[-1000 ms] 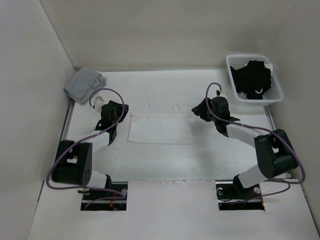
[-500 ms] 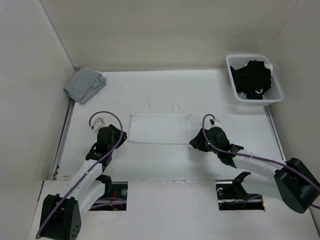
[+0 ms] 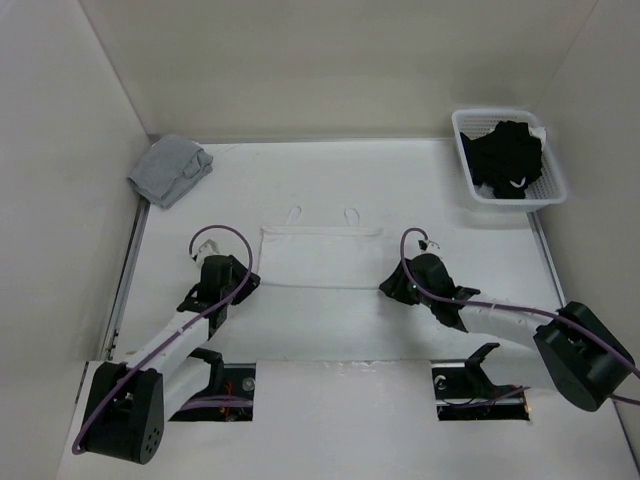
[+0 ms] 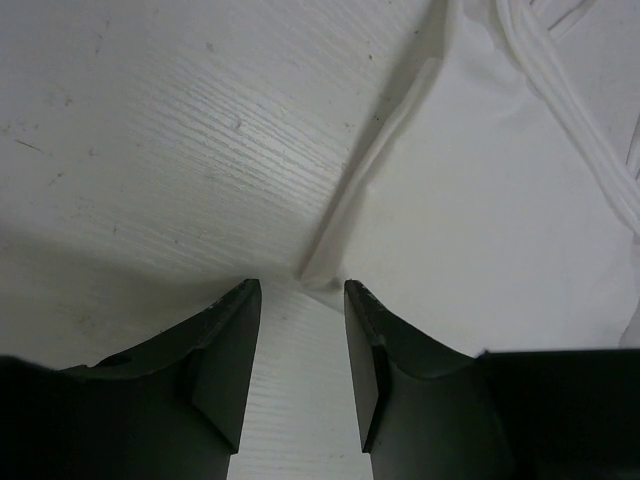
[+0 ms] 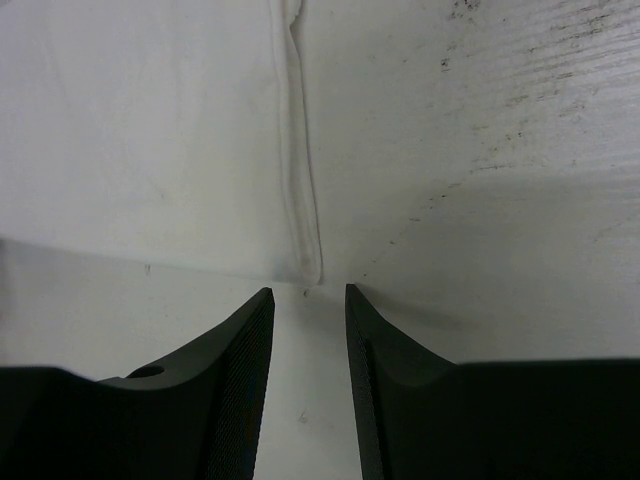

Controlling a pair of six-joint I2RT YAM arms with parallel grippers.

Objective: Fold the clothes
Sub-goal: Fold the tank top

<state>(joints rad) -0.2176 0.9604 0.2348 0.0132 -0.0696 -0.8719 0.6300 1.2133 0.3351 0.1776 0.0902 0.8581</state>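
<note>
**A:** From above, where is the white camisole (image 3: pixel 320 257) lying?

**B:** It is lying flat and spread out around the middle of the bench (image 3: pixel 300 185), a little toward the near edge. Its two loop straps are pointing at the far edge.

**A:** And the arms?

**B:** The left tool (image 3: pixel 247 283) is sitting low at the camisole's near-left corner, and the right tool (image 3: pixel 386 289) is sitting low at its near-right corner. From this height nobody can tell whether either is touching the cloth.

**A:** What else is resting there?

**B:** A grey cloth bundle (image 3: pixel 170 168) is lying in the far-left corner. A white basket (image 3: pixel 510 203) is standing in the far-right corner, holding black garments (image 3: pixel 505 155).

**A:** What is the left wrist camera showing?

**B:** The left tool's fingers (image 4: pixel 225 370) are standing spread, with only bare bench between them. The camisole's corner is lying just ahead of that gap, and its side edge is casting a thin shadow.

**A:** And the right wrist camera?

**B:** The same, mirrored. The right tool's fingers (image 5: pixel 240 380) are standing apart and pinching nothing. The hemmed corner is lying just beyond their tips, and the cloth is spreading away to the left of that view.
</note>
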